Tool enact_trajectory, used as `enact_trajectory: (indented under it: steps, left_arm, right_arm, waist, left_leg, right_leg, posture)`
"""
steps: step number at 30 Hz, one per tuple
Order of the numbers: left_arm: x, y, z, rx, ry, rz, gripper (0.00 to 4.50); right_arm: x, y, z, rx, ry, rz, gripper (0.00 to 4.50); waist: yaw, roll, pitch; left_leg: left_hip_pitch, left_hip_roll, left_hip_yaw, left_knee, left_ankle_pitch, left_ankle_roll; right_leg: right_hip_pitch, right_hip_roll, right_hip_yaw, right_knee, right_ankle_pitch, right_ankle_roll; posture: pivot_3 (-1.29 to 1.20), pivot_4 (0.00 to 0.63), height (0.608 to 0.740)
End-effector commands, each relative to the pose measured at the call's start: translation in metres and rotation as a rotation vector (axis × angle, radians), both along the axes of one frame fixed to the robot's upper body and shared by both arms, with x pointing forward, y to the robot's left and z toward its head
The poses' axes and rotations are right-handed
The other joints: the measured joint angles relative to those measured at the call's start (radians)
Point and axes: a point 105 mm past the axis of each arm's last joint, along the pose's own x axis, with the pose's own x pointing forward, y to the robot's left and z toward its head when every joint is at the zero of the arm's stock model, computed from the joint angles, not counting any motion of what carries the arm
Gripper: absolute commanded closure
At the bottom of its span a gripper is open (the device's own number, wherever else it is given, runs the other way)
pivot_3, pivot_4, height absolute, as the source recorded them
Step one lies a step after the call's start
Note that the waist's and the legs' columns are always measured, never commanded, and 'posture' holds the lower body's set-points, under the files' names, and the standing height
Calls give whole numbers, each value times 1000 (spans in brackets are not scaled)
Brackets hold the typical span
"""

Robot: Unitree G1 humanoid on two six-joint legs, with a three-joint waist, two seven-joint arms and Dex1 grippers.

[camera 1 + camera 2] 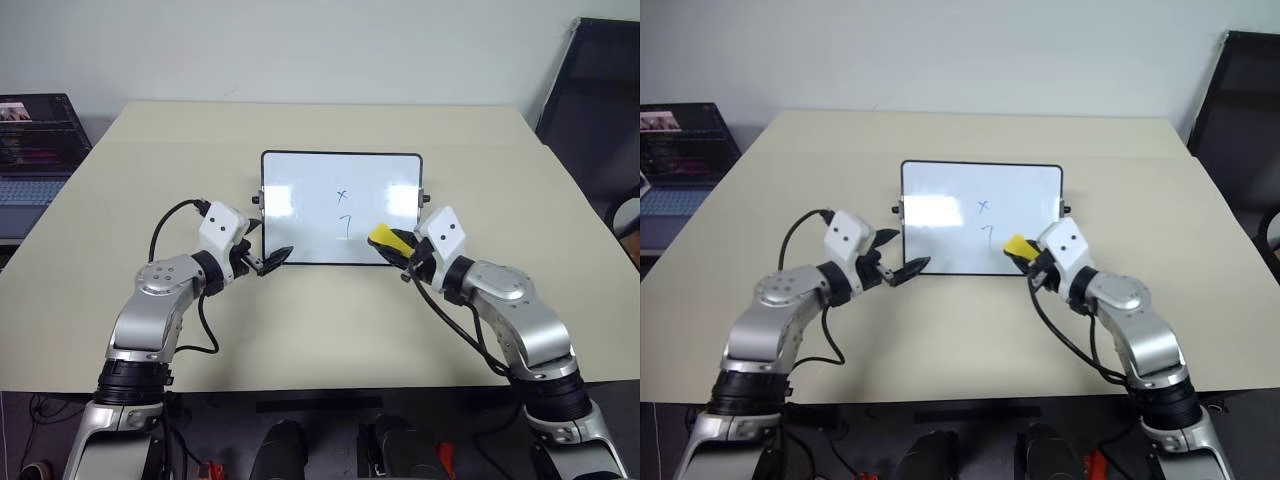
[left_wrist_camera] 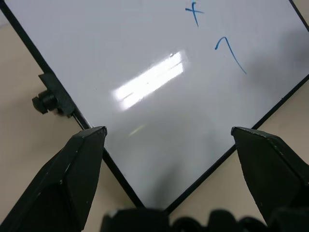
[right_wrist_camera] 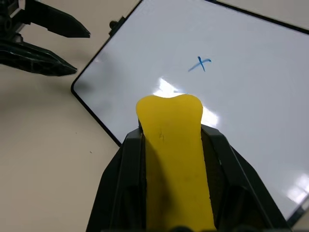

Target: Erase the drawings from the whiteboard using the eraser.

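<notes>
Right black two-fingered gripper [image 1: 404, 252] clamped on the small yellow block eraser [image 1: 388, 239], over the near right corner of the glossy white black-framed whiteboard [image 1: 300, 190]; left gripper [image 1: 268, 261] spread wide at the near left corner; blue marker drawings [image 1: 343, 211] remaining mid-board; beige table [image 1: 150, 150]; laptop [image 1: 35, 150] far left.

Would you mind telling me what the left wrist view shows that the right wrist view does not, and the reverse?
Left wrist view alone: the "7" mark, seen beyond the open left gripper's fingers. Right wrist view alone: the yellow eraser clamped in the right gripper, with the left gripper lying off the board's corner. Both share the whiteboard, its "x" mark and the beige table.
</notes>
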Motion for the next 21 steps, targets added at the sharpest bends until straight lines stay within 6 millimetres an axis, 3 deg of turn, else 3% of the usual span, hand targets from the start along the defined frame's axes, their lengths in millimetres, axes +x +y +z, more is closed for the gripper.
enact_trajectory:
  steps: [1, 7, 9, 14, 17, 21]
  left_arm:
    - [1, -10, 19, 8, -60, -22, 0]
    - [2, -15, 25, 16, -56, -33, 0]
    - [2, -17, 26, 27, -57, -50, 0]
    - [1, -21, 26, 40, -56, -64, 0]
    - [0, -23, 24, 49, -53, -69, 0]
    - [-2, -25, 22, 53, -51, -73, 0]
  right_arm:
    - [9, 19, 22, 13, -74, 26, 3356]
    - [44, 40, 33, -69, -121, -5, 3356]
    - [65, 47, 36, -126, -149, -42, 3356]
    - [97, 52, 38, -232, -205, -102, 3356]
    - [109, 48, 38, -255, -214, -134, 3356]
    - [110, 47, 20, -323, -166, -85, 3356]
  waist:
    - [-1, 0, 0]
    - [0, 0, 0]
    - [0, 0, 0]
    - [-2, 0, 0]
    - [-2, 0, 0]
    - [-2, 0, 0]
  left_leg:
    - [0, 0, 0, 0, 0, 0]
    - [0, 0, 0, 0, 0, 0]
    - [0, 0, 0, 0, 0, 0]
    - [0, 0, 0, -1, 0, 0]
    - [-1, 0, 0, -1, 0, 0]
    - [-1, -1, 0, -1, 0, 0]
  right_leg:
    - [0, 0, 0, 0, 0, 0]
    - [0, 0, -1, 0, 1, -2]
    - [0, 0, -1, 0, 2, -3]
    - [0, 0, -1, 0, 3, -5]
    - [0, -1, -1, -1, 3, -5]
    - [0, -1, -1, -1, 3, -5]
  posture:
    - [0, 150, 740]
    - [0, 150, 740]
    - [0, 150, 740]
    - [0, 150, 740]
    - [0, 150, 740]
    - [0, 150, 740]
